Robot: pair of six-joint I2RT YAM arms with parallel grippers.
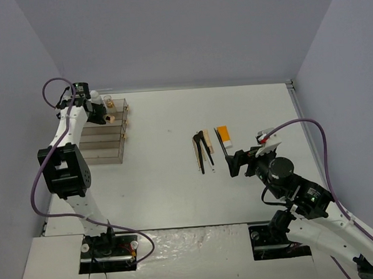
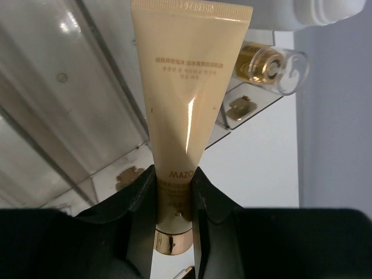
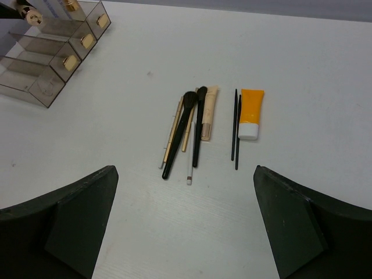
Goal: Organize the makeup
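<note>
My left gripper (image 2: pixel 176 197) is shut on a beige tube (image 2: pixel 186 104), gold cap towards the wrist. It holds the tube over the top tier of the clear acrylic drawer box (image 2: pixel 70 87), next to a gold-capped glass vial (image 2: pixel 270 67) and a white bottle (image 2: pixel 325 11). In the top view this gripper (image 1: pixel 104 112) is at the box's far end. My right gripper (image 3: pixel 186 232) is open and empty, just short of the loose makeup. That makeup is two black brushes (image 3: pixel 180 133), wooden sticks (image 3: pixel 172 131), a small beige tube (image 3: pixel 209 113), thin black sticks (image 3: pixel 235 131) and an orange tube (image 3: pixel 251 110).
The drawer box (image 1: pixel 105 144) stands at the far left of the white table, near the left wall. The loose makeup (image 1: pixel 204 150) lies mid-table, with the orange tube (image 1: pixel 224 135) on its right. The right gripper (image 1: pixel 236 164) hovers just right of it.
</note>
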